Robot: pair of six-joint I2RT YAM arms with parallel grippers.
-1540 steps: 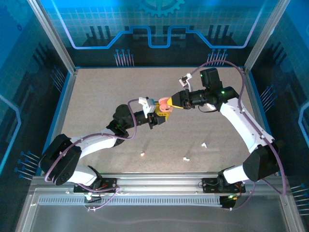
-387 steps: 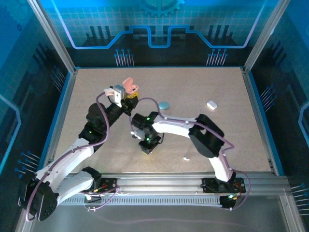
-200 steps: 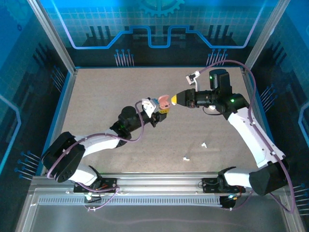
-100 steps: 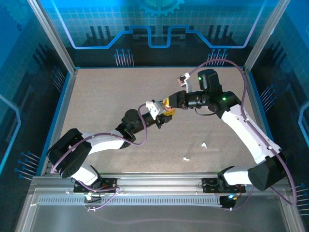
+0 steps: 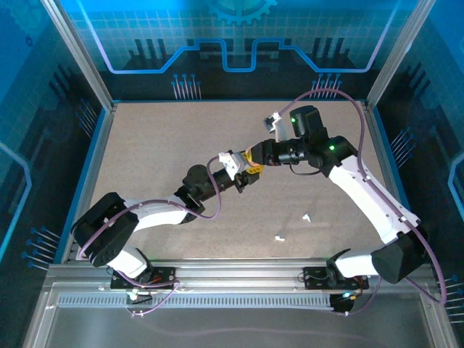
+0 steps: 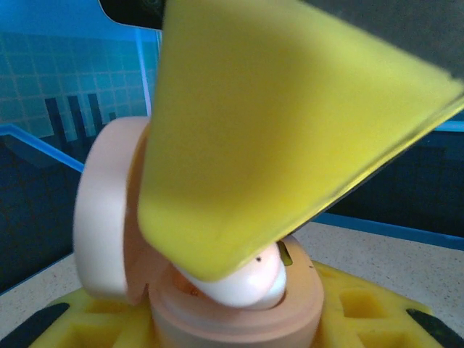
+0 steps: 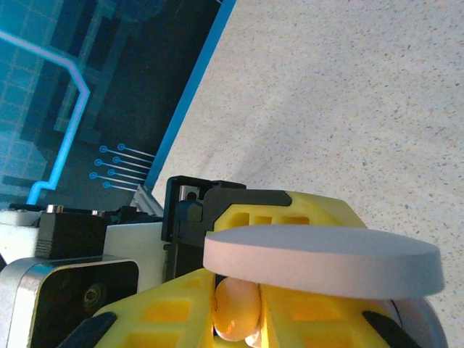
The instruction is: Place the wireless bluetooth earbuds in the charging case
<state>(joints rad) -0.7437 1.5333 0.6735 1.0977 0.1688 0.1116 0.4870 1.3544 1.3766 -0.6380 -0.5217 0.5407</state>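
Observation:
My left gripper [image 5: 244, 172] is shut on the base of a pink charging case [image 6: 239, 308]. The case's lid [image 6: 101, 210] is swung open to the left. A pale pink earbud [image 6: 243, 279] sits in the case's well under a yellow finger [image 6: 275, 123] of my right gripper [image 5: 255, 156]. In the right wrist view, my right gripper [image 7: 239, 322] is closing on that earbud [image 7: 235, 304], just below the lid [image 7: 319, 257] seen edge-on. Two small white earbuds [image 5: 307, 217] [image 5: 278, 237] lie on the table to the right of centre.
The speckled tabletop [image 5: 159, 138] is bounded by a blue rim [image 5: 94, 170] and metal posts [image 5: 76, 54]. Both arms meet above the table's middle. A purple cable [image 5: 341, 98] loops over the right arm.
Over the last second my right gripper has moved left onto the case and my left gripper has shifted slightly right. Both have held almost still in the last half second.

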